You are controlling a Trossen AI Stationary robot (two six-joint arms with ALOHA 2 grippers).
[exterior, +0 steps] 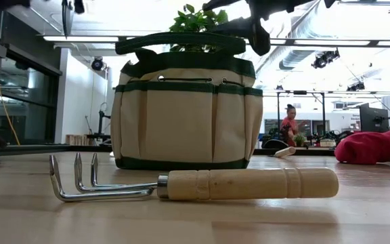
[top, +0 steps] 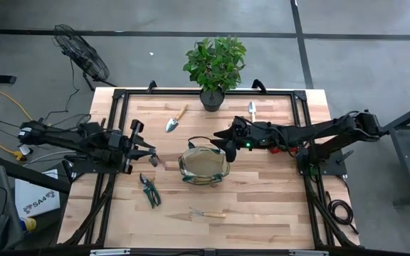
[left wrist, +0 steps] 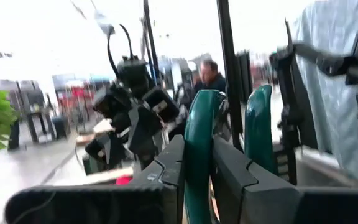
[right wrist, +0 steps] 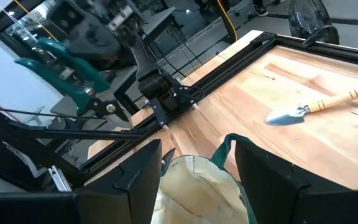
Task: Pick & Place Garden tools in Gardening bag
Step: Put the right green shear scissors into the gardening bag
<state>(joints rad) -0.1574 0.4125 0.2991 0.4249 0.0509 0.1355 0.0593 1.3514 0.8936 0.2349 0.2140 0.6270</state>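
Left gripper (top: 148,156) at 9 o'clock of the gardening bag (top: 182,167), clear of the rim: clenched on one teal handle of the held pruning shears (left wrist: 257,124), second handle free beside the fingers.

Right gripper (top: 224,144) at 2 o'clock over the bag rim: released, fingers spread, nothing between them.

Layout, bag as dial centre in the high view:
- Wooden-handled trowel (top: 175,119) at 11 o'clock, flat on the table (top: 276,206).
- Second trowel (top: 252,110) at 1 o'clock, near the potted plant (top: 214,64).
- Second pruning shears (top: 149,190) at 8 o'clock, flat.
- Hand fork (top: 206,213) at 6 o'clock, flat, tines pointing to 9 o'clock.
- Red bundle (exterior: 374,146) at 3 o'clock in the low view, well apart from the bag.

Handling, as judgement:
- Treat the shears as stiff and fairly heavy, with smooth handle sleeves. Expect pivoting on a one-handle hold; take hold close to the pivot where possible.
- Treat trowels and fork as rigid and blade-heavy. Grasp at mid-handle, across the wood grain.
- Treat the bundle as soft and light. Pinch deep into the fabric.
- Treat the bag as soft-walled and liable to tip. Lower tools through the open mouth without pressing the rim.
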